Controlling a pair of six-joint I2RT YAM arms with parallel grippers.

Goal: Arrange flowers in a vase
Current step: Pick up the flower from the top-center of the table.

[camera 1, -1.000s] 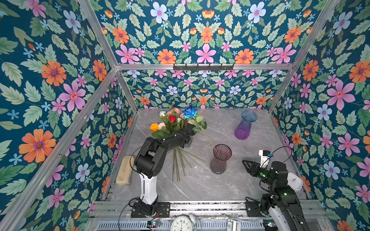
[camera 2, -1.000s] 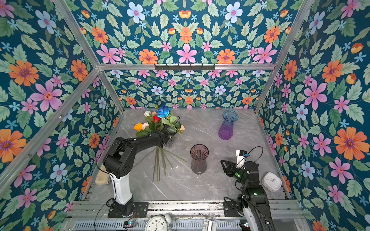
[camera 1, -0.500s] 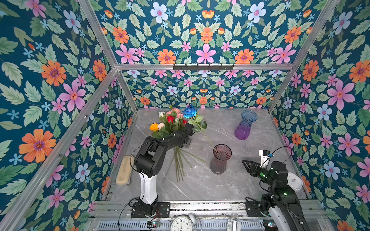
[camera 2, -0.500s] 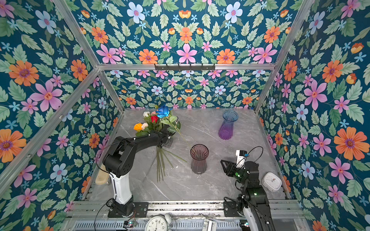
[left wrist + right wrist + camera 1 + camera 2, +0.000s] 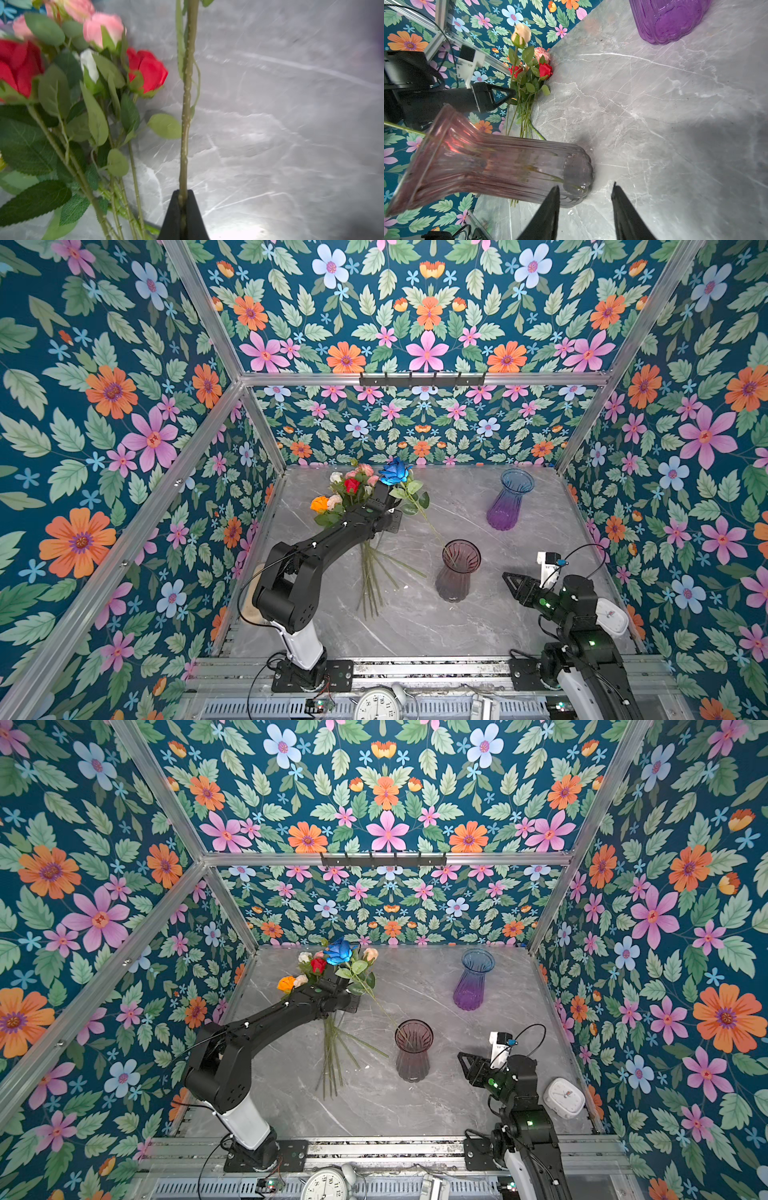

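1. Left end effector [image 5: 182, 197]: a second ago its jaws stood apart. Now they are pressed together, pinching the single green stem of the peach rose [image 5: 521, 34].
2. The flowers [image 5: 353, 486] lie bunched at 11 o'clock on the tabletop [image 5: 415, 626], much as before.
3. The blue rose [image 5: 395, 472] leans toward 11 o'clock, its stem in the pink vase [image 5: 457, 572] near the centre.
4. Right end effector [image 5: 584, 187]: unmoved, jaws spread and empty, at 3 o'clock of that vase.
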